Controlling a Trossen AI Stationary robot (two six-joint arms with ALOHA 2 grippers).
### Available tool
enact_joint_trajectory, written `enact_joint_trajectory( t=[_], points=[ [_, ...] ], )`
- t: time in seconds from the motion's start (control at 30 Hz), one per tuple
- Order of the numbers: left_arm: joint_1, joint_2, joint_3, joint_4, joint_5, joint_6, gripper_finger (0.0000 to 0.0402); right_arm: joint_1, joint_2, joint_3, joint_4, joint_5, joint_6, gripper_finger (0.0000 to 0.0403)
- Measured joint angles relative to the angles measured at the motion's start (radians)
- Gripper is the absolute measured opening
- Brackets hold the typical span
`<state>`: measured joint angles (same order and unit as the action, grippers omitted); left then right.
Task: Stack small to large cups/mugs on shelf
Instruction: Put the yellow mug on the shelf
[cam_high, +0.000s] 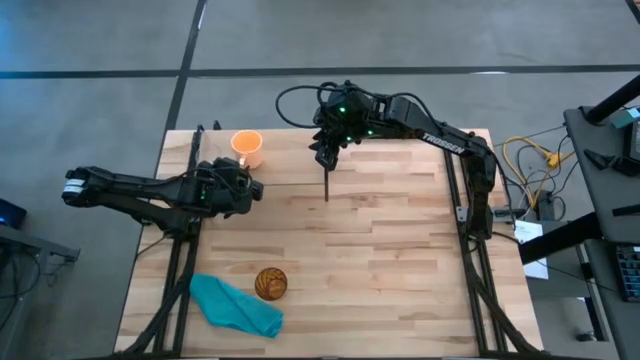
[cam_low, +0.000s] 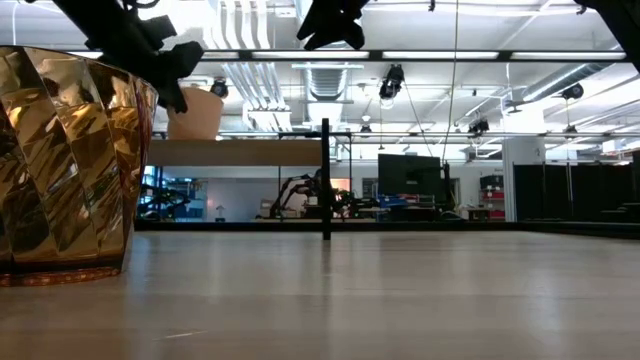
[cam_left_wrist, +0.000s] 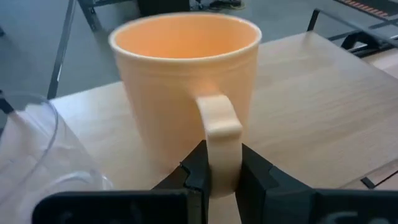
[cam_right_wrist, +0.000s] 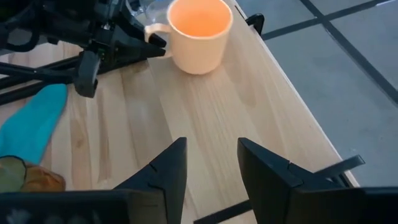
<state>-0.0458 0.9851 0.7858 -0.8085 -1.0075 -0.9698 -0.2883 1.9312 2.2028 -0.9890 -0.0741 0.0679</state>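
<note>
Shelf (cam_high: 380, 190): light butcher-block panel, black posts and divider (cam_high: 326, 185). Orange mug (cam_high: 247, 148) upright on it, my left tool (cam_left_wrist: 219, 174) clamped on its handle; clear cup (cam_left_wrist: 37, 155) just beside. My right tool (cam_right_wrist: 211, 163) hovers nearby, fingers apart. Amber tumbler (cam_high: 271, 283) touches teal cloth (cam_high: 235, 305) on desk (cam_high: 400, 300). Beyond: grey floor (cam_high: 100, 60), ceiling lights.

Light butcher-block wood on the shelf (cam_right_wrist: 217, 118), matt, with fine strips of grain and black metal frame posts (cam_high: 470, 200). Smooth, softly satin ceramic-looking glaze on the orange mug (cam_left_wrist: 186, 87), pinched at the handle by matt black plastic-looking fingers (cam_left_wrist: 261, 180) of the left gripper (cam_left_wrist: 221, 177), beside a clear, glossy transparent cup (cam_left_wrist: 37, 155). Glossy, faceted amber tumbler (cam_low: 65, 165) throwing bright reflections; soft, crumpled teal cloth (cam_high: 232, 305).
</note>
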Motion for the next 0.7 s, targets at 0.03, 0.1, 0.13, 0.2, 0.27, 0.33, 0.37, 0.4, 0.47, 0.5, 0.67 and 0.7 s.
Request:
enact_joint_trajectory(
  t=[0.03, 0.1, 0.13, 0.2, 0.27, 0.33, 0.37, 0.4, 0.47, 0.5, 0.67, 0.7],
  points=[
    [-0.002, 0.000, -0.004, 0.000, 0.003, -0.007, 0.0028, -0.001, 0.000, 0.000, -0.005, 0.005, 0.000, 0.0136],
    [-0.002, 0.004, -0.008, -0.004, 0.008, -0.019, 0.0037, -0.001, 0.000, 0.000, -0.006, 0.028, 0.001, 0.0137],
    [-0.002, 0.005, -0.008, -0.003, 0.010, -0.020, 0.0042, -0.001, 0.000, 0.000, -0.006, 0.038, 0.001, 0.0137],
    [-0.002, 0.007, -0.006, -0.004, 0.012, -0.019, 0.0050, -0.001, 0.000, 0.000, -0.006, 0.048, 0.001, 0.0140],
    [-0.002, 0.007, -0.003, -0.002, 0.020, -0.019, 0.0054, -0.001, 0.000, 0.000, -0.006, 0.049, 0.001, 0.0143],
    [-0.002, 0.007, -0.003, -0.002, 0.035, -0.020, 0.0056, -0.001, 0.000, 0.000, -0.006, 0.049, 0.001, 0.0146],
    [-0.002, 0.007, -0.004, -0.002, 0.045, -0.019, 0.0057, -0.001, 0.000, 0.000, -0.006, 0.049, 0.002, 0.0147],
    [-0.002, 0.007, -0.004, -0.002, 0.059, -0.019, 0.0057, -0.001, 0.000, 0.000, -0.006, 0.049, 0.001, 0.0148],
    [-0.002, 0.007, -0.004, 0.001, 0.088, -0.019, 0.0058, -0.001, 0.000, 0.000, -0.006, 0.049, 0.002, 0.0148],
    [-0.002, 0.009, -0.004, 0.007, 0.099, -0.019, 0.0058, -0.001, 0.000, 0.000, -0.006, 0.049, 0.002, 0.0148],
    [-0.002, 0.009, -0.004, 0.062, 0.120, 0.007, 0.0060, -0.001, 0.000, 0.000, -0.005, 0.049, 0.002, 0.0148],
    [-0.002, 0.009, -0.004, 0.074, 0.124, 0.026, 0.0060, -0.001, 0.000, 0.000, -0.005, 0.049, 0.002, 0.0148]
  ],
)
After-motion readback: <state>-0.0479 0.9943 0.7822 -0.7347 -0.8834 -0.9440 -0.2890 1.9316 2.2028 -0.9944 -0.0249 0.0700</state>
